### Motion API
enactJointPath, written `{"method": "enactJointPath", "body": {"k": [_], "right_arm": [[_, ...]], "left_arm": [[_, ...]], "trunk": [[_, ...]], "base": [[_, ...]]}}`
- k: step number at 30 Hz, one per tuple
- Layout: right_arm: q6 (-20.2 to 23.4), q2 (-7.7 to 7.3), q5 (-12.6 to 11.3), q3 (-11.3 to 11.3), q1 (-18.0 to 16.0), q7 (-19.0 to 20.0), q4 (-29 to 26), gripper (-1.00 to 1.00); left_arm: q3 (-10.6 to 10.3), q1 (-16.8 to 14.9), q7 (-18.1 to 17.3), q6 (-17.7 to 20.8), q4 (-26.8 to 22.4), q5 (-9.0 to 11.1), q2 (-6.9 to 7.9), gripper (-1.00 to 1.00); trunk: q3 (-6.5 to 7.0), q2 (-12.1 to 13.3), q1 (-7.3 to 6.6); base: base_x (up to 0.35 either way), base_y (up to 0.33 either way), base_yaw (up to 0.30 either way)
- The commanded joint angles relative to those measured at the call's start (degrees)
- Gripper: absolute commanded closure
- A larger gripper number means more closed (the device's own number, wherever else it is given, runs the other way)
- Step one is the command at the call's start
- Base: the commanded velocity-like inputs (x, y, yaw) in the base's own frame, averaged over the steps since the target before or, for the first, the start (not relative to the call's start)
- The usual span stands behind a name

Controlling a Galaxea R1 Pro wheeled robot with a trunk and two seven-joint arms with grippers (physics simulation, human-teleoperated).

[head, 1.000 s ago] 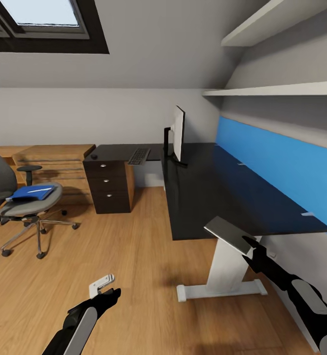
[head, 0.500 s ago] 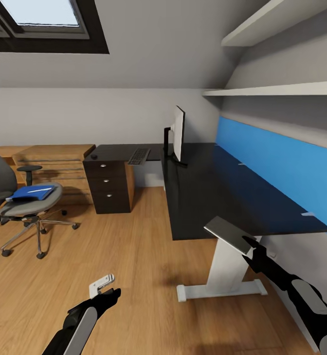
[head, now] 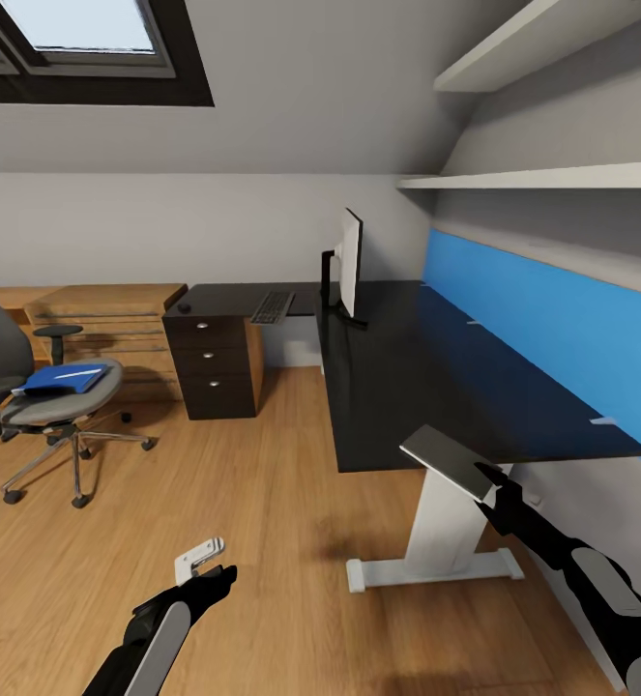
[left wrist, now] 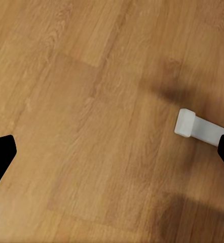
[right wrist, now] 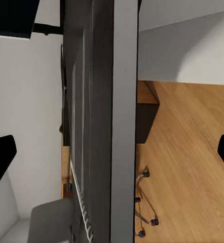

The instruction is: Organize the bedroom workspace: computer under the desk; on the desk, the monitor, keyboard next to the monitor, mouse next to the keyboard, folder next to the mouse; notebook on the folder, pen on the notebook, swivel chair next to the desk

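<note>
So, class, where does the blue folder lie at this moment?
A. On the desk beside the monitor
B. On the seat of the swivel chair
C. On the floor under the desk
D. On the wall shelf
B: the head view shows the blue folder lying flat on the swivel chair, away from the desk.

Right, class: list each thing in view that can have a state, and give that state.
monitor: upright on the desk
keyboard: flat on the desk
folder: closed, on the swivel chair
pen: lying on the folder
notebook: closed, tilted, off the desk, between the right gripper fingers
left gripper: open, empty
desk drawers: shut
</note>
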Motion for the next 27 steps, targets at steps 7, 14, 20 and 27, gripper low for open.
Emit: {"method": "enactJointPath", "body": {"k": [7, 14, 20, 27], "right_arm": [[0.4, 0.0, -0.1, -0.1, 0.0, 0.0, 0.0, -1.0], [0.5, -0.04, -0.1, -0.1, 0.0, 0.0, 0.0, 1.0], [0.5, -0.07, -0.1, -0.1, 0.0, -0.1, 0.0, 1.0], [0.4, -0.06, -0.1, -0.1, 0.0, 0.0, 0.0, 1.0]], "left_arm": [[-0.1, 0.0, 0.6, 0.1, -0.1, 0.6, 0.01, -1.0], [-0.1, 0.0, 0.6, 0.1, -0.1, 0.6, 0.01, -1.0], [-0.1, 0.0, 0.6, 0.1, 0.0, 0.7, 0.01, -1.0], [-0.1, 0.0, 0.6, 0.1, 0.3, 0.6, 0.01, -1.0]], "trunk": [[-0.05, 0.0, -0.01], [-0.05, 0.0, -0.01], [-0.05, 0.0, -0.01], [-0.05, 0.0, -0.01]], "base": [[0.0, 0.0, 0.0], [0.0, 0.0, 0.0], [0.0, 0.0, 0.0], [0.0, 0.0, 0.0]]}}
